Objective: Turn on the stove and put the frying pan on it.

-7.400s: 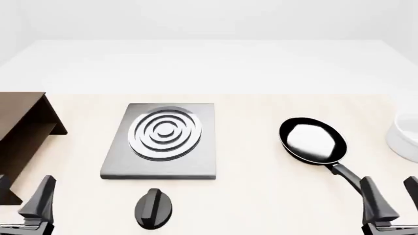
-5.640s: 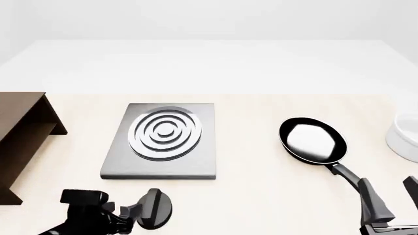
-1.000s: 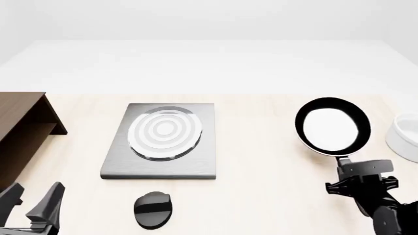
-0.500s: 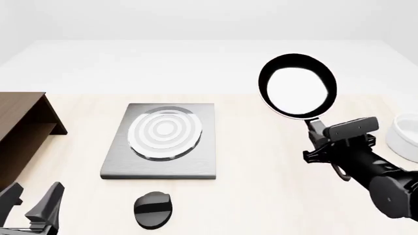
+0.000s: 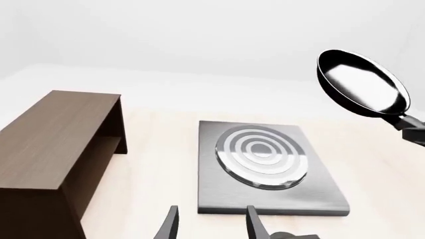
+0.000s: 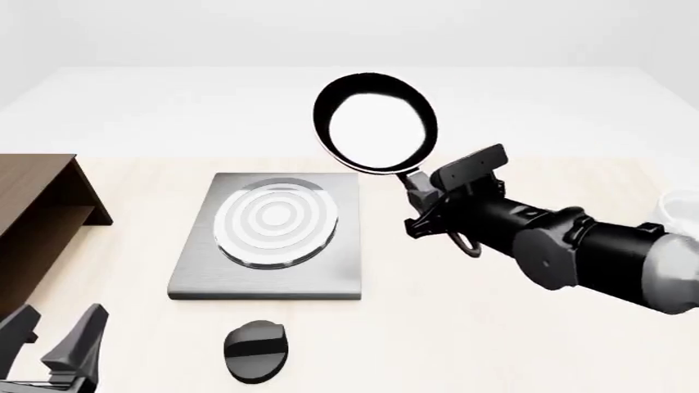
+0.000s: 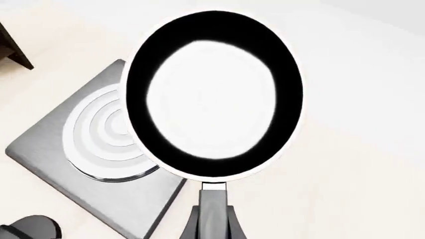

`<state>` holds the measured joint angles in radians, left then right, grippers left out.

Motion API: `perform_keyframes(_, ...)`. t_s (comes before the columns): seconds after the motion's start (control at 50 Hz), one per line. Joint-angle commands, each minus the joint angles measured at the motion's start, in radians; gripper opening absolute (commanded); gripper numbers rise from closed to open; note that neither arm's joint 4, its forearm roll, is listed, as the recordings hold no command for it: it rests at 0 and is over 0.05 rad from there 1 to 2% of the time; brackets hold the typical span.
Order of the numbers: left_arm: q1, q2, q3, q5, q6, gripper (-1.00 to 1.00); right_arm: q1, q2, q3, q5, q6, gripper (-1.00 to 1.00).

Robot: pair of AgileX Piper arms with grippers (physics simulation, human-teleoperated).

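Above the table [image 6: 437,327], the frying pan [image 6: 375,124] is being held by its handle in the right gripper [image 6: 428,211], carried leftward since half a second ago toward the stove [image 6: 271,233].

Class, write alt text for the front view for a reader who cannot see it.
The right gripper holds the frying pan by its handle in the air, beyond the stove's far right corner. The black knob lies in front of the stove.

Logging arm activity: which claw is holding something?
The right claw, shut on the pan handle in the air; the left claw is open.
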<state>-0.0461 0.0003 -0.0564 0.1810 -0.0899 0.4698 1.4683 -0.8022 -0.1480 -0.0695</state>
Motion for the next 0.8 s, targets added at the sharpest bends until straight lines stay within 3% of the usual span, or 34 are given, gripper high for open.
perform_keyframes(0.02, -0.006, 0.0, -0.011, 0.007, -0.007, 1.0, 0.11, 0.14, -0.162, 0.031, 0.029, -1.0)
perform_keyframes(0.12, -0.006, 0.0, -0.013, 0.008, -0.01, 1.0, 0.137, 0.194, -0.179, 0.022, 0.021, -1.0)
perform_keyframes(0.16, -0.005, 0.0, -0.039, 0.079, -0.019, 1.0, 0.135, 0.224, -0.197, 0.02, 0.016, -1.0)
perform_keyframes(0.2, -0.002, 0.0, 0.001, 0.059, -0.017, 1.0, 0.14, 0.241, -0.213, 0.025, 0.019, -1.0)
perform_keyframes(0.26, -0.002, 0.289, 0.044, -0.288, -0.022, 1.0, 0.149, 0.264, -0.234, 0.03, 0.016, -1.0)
perform_keyframes(0.28, -0.003, 0.306, 0.047, -0.328, -0.028, 1.0, 0.152, 0.275, -0.242, 0.031, 0.012, -1.0)
perform_keyframes(0.32, -0.001, 0.161, 0.046, -0.225, -0.042, 1.0, 0.161, 0.289, -0.252, 0.031, 0.012, -1.0)
perform_keyframes(0.34, -0.001, 0.048, 0.037, -0.109, -0.044, 1.0, 0.168, 0.297, -0.257, 0.032, 0.008, -1.0)
perform_keyframes(0.38, 0.0, 0.001, 0.031, -0.064, -0.046, 1.0, 0.171, 0.302, -0.261, 0.032, 0.008, -1.0)
perform_keyframes(0.8, -0.001, 0.0, 0.015, -0.025, -0.04, 1.0, 0.222, 0.408, -0.303, 0.007, 0.005, -1.0)
